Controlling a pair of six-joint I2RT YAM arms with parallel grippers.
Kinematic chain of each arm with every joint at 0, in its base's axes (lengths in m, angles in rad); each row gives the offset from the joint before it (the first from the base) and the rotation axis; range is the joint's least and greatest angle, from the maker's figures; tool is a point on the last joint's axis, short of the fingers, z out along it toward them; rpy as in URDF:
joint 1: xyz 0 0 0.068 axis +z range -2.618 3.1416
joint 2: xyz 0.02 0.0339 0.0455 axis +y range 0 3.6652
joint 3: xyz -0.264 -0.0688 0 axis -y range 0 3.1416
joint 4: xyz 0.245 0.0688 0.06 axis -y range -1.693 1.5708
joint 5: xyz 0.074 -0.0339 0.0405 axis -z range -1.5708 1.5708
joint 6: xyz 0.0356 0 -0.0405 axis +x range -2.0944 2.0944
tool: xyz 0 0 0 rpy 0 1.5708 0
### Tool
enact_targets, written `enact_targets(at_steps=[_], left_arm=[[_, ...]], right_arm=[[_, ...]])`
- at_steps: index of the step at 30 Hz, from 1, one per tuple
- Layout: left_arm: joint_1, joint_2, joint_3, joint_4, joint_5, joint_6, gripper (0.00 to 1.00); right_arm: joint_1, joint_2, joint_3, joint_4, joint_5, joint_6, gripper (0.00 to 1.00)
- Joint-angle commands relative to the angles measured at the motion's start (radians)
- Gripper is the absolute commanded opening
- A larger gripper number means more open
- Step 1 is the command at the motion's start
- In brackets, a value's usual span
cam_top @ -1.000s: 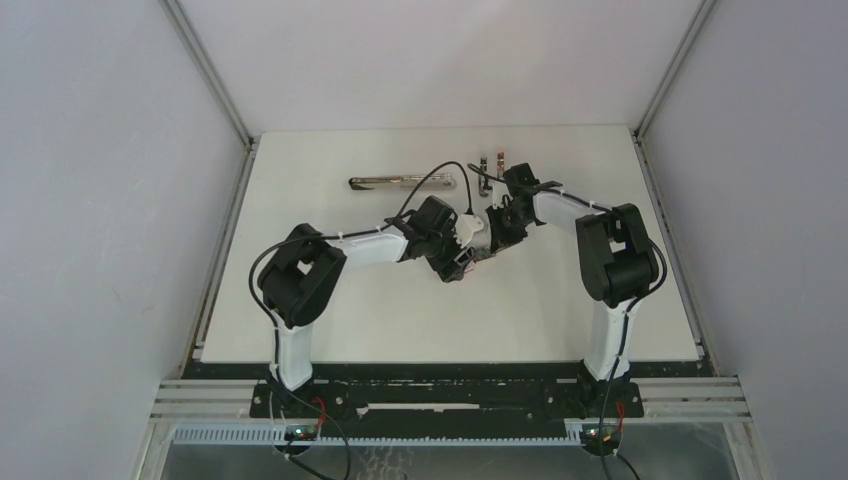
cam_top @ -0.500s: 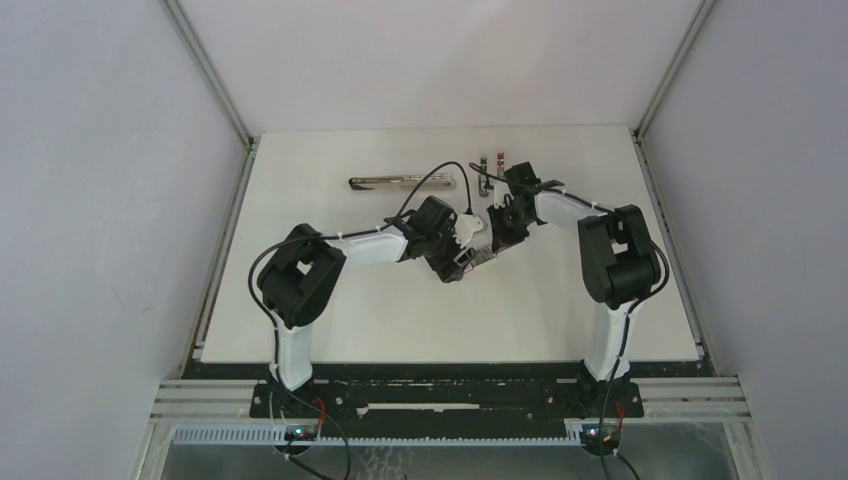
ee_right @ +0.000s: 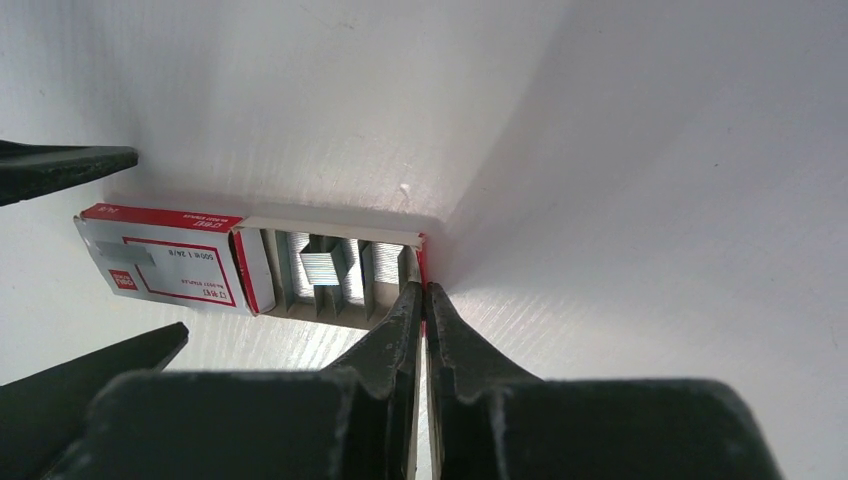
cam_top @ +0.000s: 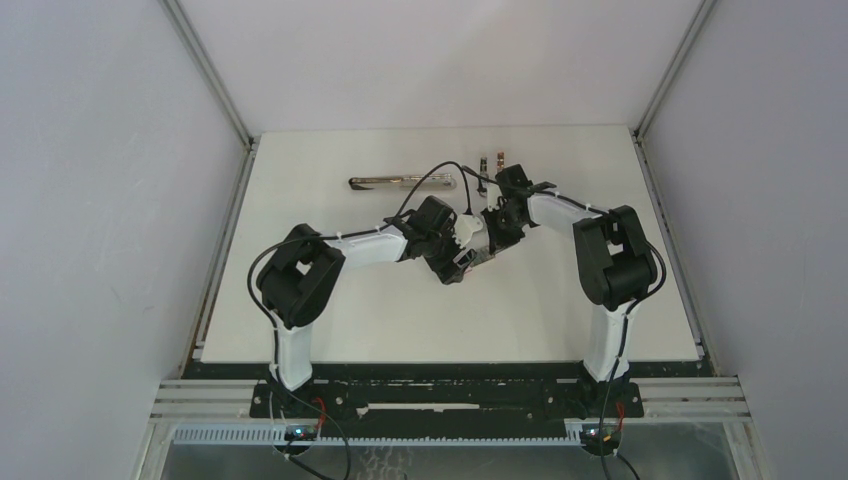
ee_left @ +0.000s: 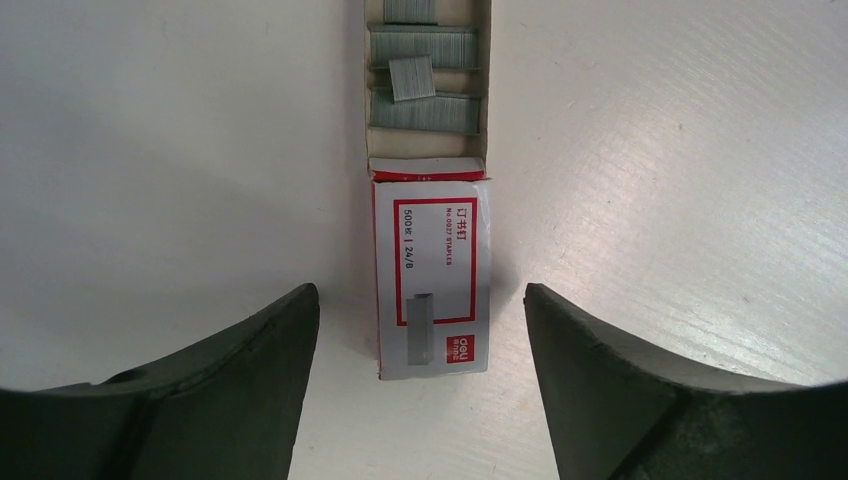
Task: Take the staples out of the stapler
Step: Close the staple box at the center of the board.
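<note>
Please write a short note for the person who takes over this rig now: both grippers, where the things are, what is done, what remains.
Left gripper: jaws open, either side of the staple box, not touching it.
Right gripper: jaws shut, tips at the outer end of the box's pulled-out tray; whether they pinch its wall is unclear.
Staples: strips lie in the tray, one short strip loose on top.
Stapler: on the table beyond the arms, neither gripper on it.
Done: staples appear to be in the box. Left: probably closing the tray; whether the stapler is empty cannot be seen.
</note>
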Motion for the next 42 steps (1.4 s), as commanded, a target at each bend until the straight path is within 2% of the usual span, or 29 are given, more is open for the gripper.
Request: enact_targets(at_steps=[1,19,32,42], left_arm=[[0.0,-0.042,0.008,-0.032,0.011,-0.011,0.8],[0.0,-0.029,-0.01,-0.021,-0.014,-0.017,0.77],[-0.003,-0.016,-0.02,-0.013,-0.015,-0.025,0.69],[-0.006,-0.008,-0.044,0.008,-0.024,-0.027,0.57]], right_arm=[[0.011,-0.033,0.015,0.027,0.03,0.016,0.0],[0.027,-0.041,0.015,0.029,0.032,0.019,0.0],[0.033,-0.059,0.015,0.021,0.039,0.017,0.0],[0.036,-0.062,0.014,0.02,0.034,0.019,0.0]])
